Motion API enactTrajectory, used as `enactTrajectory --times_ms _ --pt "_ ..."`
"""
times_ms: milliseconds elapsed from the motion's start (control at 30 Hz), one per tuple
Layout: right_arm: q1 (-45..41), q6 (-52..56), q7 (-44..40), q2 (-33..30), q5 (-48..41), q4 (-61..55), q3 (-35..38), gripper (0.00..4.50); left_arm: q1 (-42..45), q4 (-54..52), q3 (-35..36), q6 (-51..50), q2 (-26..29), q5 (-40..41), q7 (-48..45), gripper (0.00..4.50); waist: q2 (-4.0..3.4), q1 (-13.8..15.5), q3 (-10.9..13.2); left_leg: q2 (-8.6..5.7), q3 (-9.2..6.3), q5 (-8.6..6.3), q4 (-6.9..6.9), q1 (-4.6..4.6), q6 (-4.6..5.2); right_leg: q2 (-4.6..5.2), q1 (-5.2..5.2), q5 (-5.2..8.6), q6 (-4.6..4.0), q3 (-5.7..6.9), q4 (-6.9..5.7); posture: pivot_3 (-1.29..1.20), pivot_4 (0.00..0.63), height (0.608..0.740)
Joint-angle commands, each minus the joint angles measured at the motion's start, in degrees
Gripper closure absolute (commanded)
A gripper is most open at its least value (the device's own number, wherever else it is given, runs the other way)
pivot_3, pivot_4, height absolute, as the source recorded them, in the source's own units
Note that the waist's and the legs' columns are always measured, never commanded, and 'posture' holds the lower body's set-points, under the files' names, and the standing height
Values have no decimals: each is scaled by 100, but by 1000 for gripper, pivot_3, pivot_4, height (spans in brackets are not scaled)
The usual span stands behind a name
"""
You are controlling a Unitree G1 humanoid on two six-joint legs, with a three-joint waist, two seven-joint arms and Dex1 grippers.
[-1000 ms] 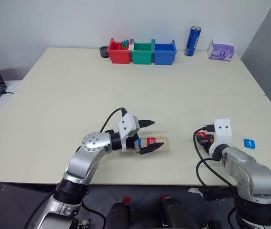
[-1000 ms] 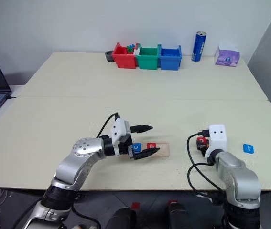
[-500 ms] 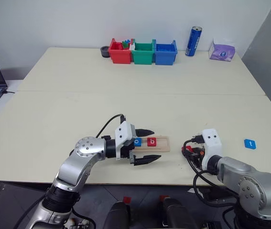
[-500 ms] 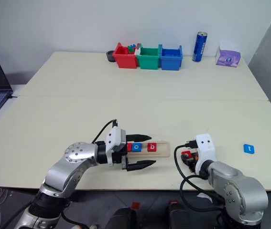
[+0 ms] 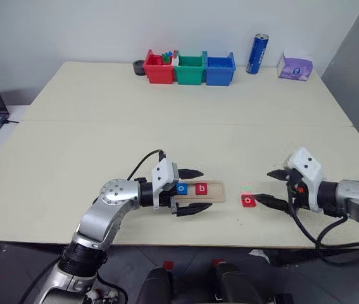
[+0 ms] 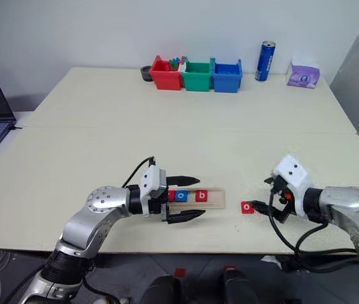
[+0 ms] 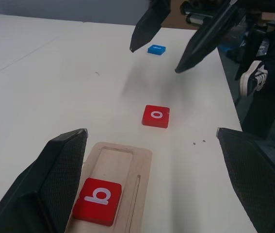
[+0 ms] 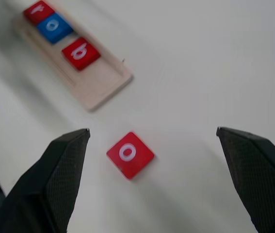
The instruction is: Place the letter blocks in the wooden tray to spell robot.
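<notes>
Three square letter tiles sit in the pale wooden tray, straddled by the wide-open left pincer; a loose red "o" tile lies just ahead of the wide-open right pincer, probably awaiting placement.

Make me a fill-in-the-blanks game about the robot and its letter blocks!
1. The wooden tray already holds ___ letter blocks.
2. The red block lying on the table beside the tray shows the letter ___.
3. The right gripper near that block has its fingers ___.
4. The blue "t" block lies flat on the ___, not in the tray.

Missing words: three; o; open; table
</notes>
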State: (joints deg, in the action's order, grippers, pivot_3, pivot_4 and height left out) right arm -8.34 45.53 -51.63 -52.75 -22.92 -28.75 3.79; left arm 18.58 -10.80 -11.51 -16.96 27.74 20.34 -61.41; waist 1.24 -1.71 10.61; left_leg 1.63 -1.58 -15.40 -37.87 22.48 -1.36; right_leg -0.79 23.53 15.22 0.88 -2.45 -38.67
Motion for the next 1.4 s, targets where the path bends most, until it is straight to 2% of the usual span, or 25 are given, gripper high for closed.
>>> enactTrajectory --times_ms 33,133,267,600,700,933,1067,1233,1400 --pt "50 -1937 -717 -56 596 861 -439 42 65 -8 -31 244 61 53 -260 0 1 -20 1 0 5 0 -1 -2 0 0 0 -1 1 -3 -1 0 150 740" --pt "-97 -2615 -989 83 755 1374 -723 42 74 17 -23 310 135 47 -411 0 1 -25 1 1 9 0 -3 -9 0 0 0 -2 2 -8 -11 0 150 740" --pt "-389 -2946 -1089 323 948 1911 -1023 42 113 69 -14 387 189 19 -488 0 1 -13 1 2 7 1 -7 -13 -1 -2 0 -2 2 -9 -22 0 150 740" --pt "-638 -3130 -1181 616 1138 2411 -1264 42 62 -26 -12 342 211 26 -442 0 1 4 1 1 5 1 -9 -12 -1 1 -1 -2 1 -8 -23 0 150 740" --pt "-626 -3185 -1204 627 1176 2440 -1293 591 102 -8 2 323 222 34 -451 0 1 4 1 1 5 1 -9 -12 -1 1 -1 -2 1 -7 -24 0 150 740" --pt "-653 -3272 -1187 714 1291 2510 -1351 3011 130 7 -11 333 239 29 -463 0 1 3 1 1 5 1 -9 -13 -1 1 -1 -3 0 -8 -26 0 150 740" --pt "-731 -3250 -1224 754 1270 2484 -1344 3042 141 -5 -18 325 222 33 -445 0 1 3 1 1 5 1 -10 -14 -1 1 -1 -3 0 -8 -27 0 150 740" --pt "-1137 -2990 -1423 798 1139 2257 -1422 3042 75 143 353 423 444 160 -529 0 0 -13 1 2 5 1 -10 -16 -1 1 -1 -3 -1 -9 -30 0 150 740" --pt "-1862 -2802 -1645 1211 1141 2275 -1800 3042 -252 378 1022 508 1191 366 -919 0 -1 -42 2 13 3 1 -4 -29 -1 -7 -1 -2 -5 -8 -35 0 150 740"
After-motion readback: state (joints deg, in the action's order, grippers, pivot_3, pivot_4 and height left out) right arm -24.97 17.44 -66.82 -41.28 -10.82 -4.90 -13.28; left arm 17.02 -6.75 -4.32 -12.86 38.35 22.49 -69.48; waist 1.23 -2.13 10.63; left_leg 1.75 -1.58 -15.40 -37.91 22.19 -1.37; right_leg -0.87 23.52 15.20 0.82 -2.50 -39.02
